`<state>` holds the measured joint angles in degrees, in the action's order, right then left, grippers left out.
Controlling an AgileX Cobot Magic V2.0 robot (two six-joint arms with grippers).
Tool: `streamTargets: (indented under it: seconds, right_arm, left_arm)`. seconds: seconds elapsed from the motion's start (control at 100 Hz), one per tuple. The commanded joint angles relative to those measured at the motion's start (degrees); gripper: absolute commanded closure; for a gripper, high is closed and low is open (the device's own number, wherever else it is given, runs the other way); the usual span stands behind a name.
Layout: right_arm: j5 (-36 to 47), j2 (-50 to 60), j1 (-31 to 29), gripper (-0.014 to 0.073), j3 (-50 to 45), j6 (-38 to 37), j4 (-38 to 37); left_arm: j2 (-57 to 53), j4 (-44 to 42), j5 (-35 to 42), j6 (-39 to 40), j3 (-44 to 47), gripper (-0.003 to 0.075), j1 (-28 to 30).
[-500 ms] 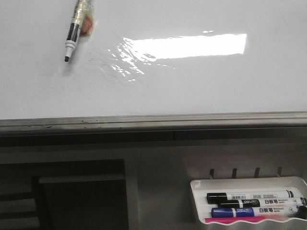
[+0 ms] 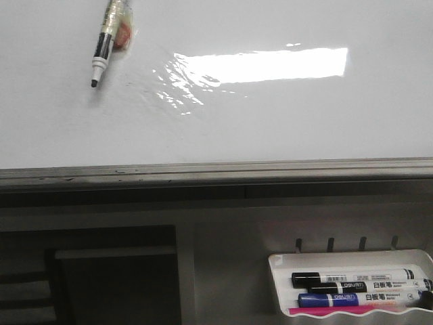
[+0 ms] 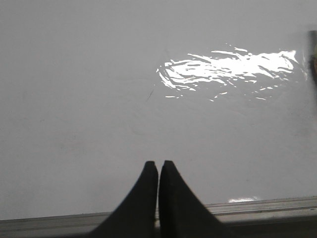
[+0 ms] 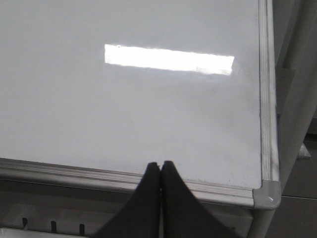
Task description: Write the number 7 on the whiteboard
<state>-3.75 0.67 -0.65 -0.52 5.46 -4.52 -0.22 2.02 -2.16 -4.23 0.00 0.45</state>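
Observation:
The whiteboard (image 2: 284, 122) fills the upper front view, glossy white with a bright rectangular glare and a grey bottom rail (image 2: 203, 172). No number 7 shows on it; only a faint short dark mark (image 3: 149, 95) shows in the left wrist view. A black-and-white marker (image 2: 103, 49) reaches in from the top left, its tip down against the board. My left gripper (image 3: 158, 163) is shut and empty in front of the board (image 3: 74, 99), just above the rail. My right gripper (image 4: 160, 163) is shut and empty at the rail, near the board's (image 4: 74, 114) lower right corner. Neither gripper shows in the front view.
A small white marker tray (image 2: 279, 267) hangs below the rail at the lower right, holding two black markers (image 2: 352, 277), a blue marker (image 2: 328, 298) and a pink one. A dark opening lies at the lower left. The board's metal corner (image 4: 267, 194) shows in the right wrist view.

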Motion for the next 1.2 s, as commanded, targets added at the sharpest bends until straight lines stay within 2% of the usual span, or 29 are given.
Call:
streamTargets:
  seconds: [0.0, 0.69, 0.91, 1.191]
  right_arm:
    - [4.45, 1.09, -0.34, 0.0657, -1.76, 0.35, -0.47]
    - [4.58, 1.09, -0.34, 0.0657, -1.76, 0.35, 0.74]
    - [5.58, 1.09, -0.34, 0.0657, -1.76, 0.35, 6.35]
    - [8.39, 1.09, -0.34, 0.0657, -1.76, 0.35, 21.97]
  left_arm:
    - [-1.77, 0.45, 4.01, 0.31, 2.03, 0.0741, -0.28]
    - [-1.77, 0.7, 4.01, 0.31, 2.03, 0.0741, -0.28]
    - [-1.77, 10.46, 4.01, 0.31, 2.03, 0.0741, -0.28]
    - [-1.77, 30.23, 4.17, 0.31, 2.03, 0.0741, -0.28]
